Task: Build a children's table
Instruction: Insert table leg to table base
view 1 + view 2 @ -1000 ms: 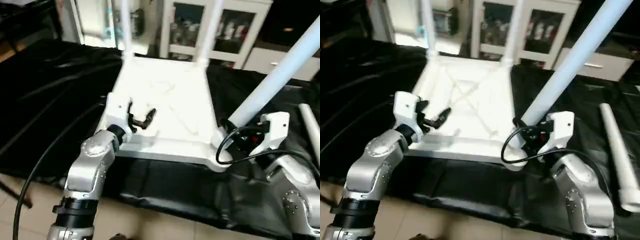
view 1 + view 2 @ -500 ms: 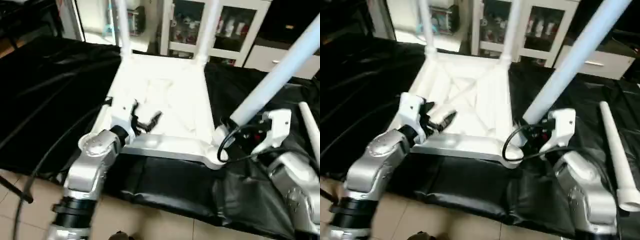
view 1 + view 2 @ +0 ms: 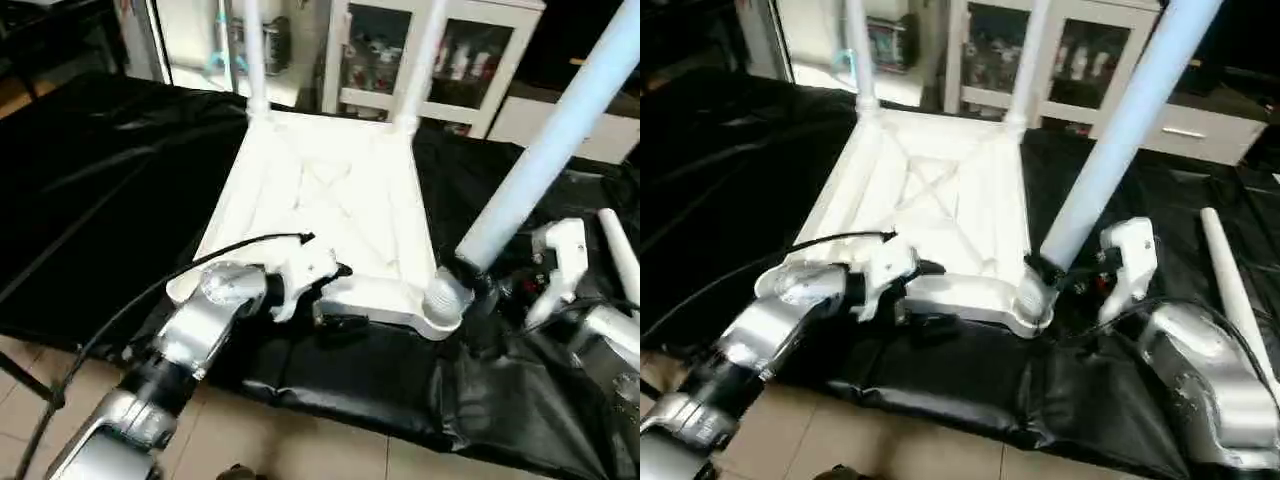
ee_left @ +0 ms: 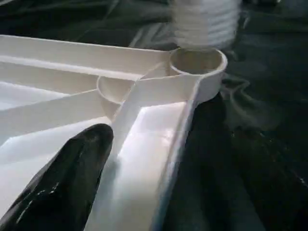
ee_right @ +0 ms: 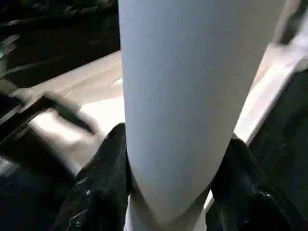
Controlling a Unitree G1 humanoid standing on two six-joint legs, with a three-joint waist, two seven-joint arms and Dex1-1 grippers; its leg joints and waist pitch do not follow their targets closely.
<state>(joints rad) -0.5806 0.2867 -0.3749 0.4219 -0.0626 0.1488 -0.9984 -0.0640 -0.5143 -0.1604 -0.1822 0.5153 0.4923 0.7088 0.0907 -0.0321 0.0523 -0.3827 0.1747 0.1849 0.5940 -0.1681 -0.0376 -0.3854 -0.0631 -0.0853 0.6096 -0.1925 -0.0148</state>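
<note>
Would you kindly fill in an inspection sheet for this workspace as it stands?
Surface: black sheet over the bench.
Job's things: tabletop upside down; two far legs upright; third leg at the near right socket; fourth leg lying loose.
Clutter: nothing seen.
Grippers: left pincer open at the near edge; right pincer shut on the third leg.
Cables: black cable along the left arm.
Surroundings: white glass-door cabinet.

A black sheet (image 3: 90,190) is covering the work surface, hanging over a beige tiled floor (image 3: 300,450). A white glass-doored cabinet (image 3: 470,60) is standing far behind.
</note>
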